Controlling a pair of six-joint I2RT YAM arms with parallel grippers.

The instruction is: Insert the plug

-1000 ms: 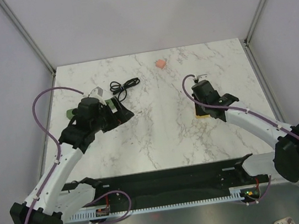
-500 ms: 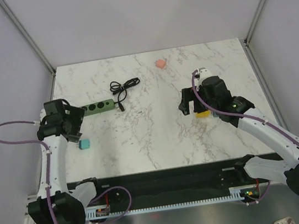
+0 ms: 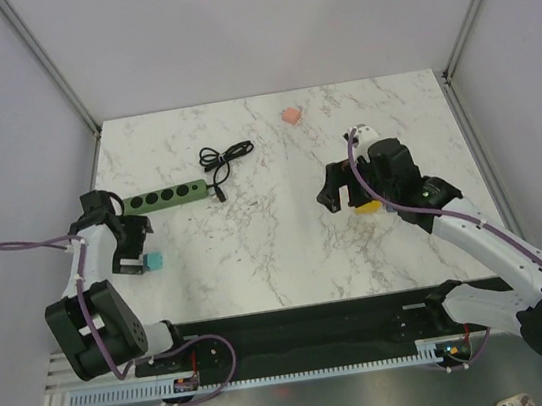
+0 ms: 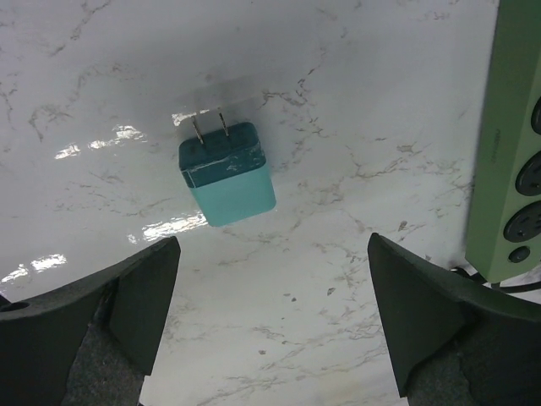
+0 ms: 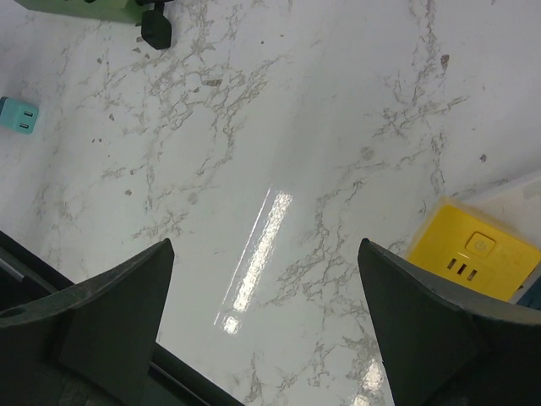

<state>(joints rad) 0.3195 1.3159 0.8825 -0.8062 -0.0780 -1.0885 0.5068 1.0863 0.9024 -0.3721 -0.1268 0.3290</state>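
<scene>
The plug (image 3: 155, 262) is a small teal cube lying on its side on the marble near the left edge. In the left wrist view the plug (image 4: 226, 173) shows two metal prongs pointing away from me. My left gripper (image 4: 272, 245) is open and empty, just short of it, and sits by the table's left edge (image 3: 124, 250). The green power strip (image 3: 162, 196) lies behind the plug, apart from it, and its sockets (image 4: 524, 178) show at the right. My right gripper (image 3: 335, 194) is open over bare marble, nothing between its fingers (image 5: 264, 245). The plug (image 5: 19, 116) shows far left there.
A yellow block (image 3: 367, 205) lies under the right wrist; its face (image 5: 473, 249) shows by the right finger. A coiled black cable (image 3: 224, 156) runs to the strip's right end. A small pink piece (image 3: 290, 116) sits at the back.
My left arm swung from over the power strip back to the table's left edge; the plug now lies uncovered on the marble. My right gripper opened and shifted left off the yellow block.
</scene>
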